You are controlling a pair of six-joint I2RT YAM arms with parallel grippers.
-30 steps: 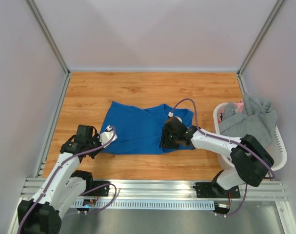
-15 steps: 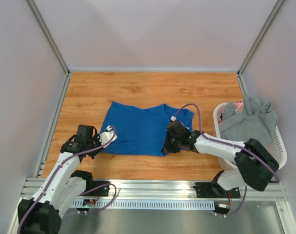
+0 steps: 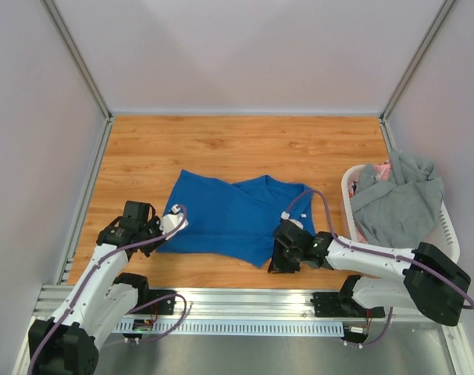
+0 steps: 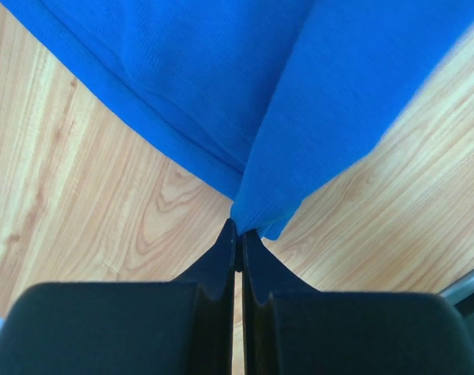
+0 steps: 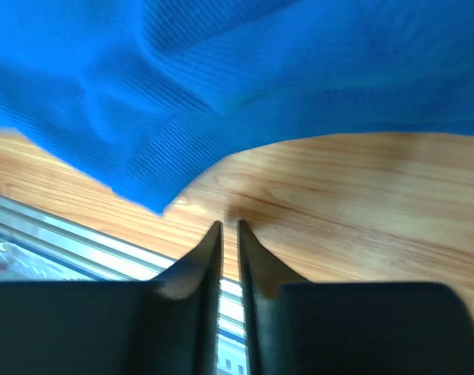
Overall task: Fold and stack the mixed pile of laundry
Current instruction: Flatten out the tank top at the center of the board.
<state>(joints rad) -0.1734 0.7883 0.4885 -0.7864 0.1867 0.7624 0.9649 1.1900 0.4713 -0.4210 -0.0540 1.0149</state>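
A bright blue garment lies spread on the wooden table, partly folded over itself. My left gripper is shut on its near-left corner; in the left wrist view the blue cloth runs into the closed fingertips of the gripper. My right gripper sits at the garment's near-right corner. In the right wrist view the jaws of that gripper stand a narrow slit apart with nothing between them, and the blue cloth ends just ahead and to the left. A long grey garment and a bit of pink cloth lie in the basket.
The white slotted basket stands at the right edge of the table. An aluminium rail runs along the near edge, close under the right gripper. Grey walls enclose the table on three sides.
The right gripper moved toward the near edge, dragging the garment's right corner with it, closed, then parted slightly off the cloth. The left gripper kept its hold and barely moved.
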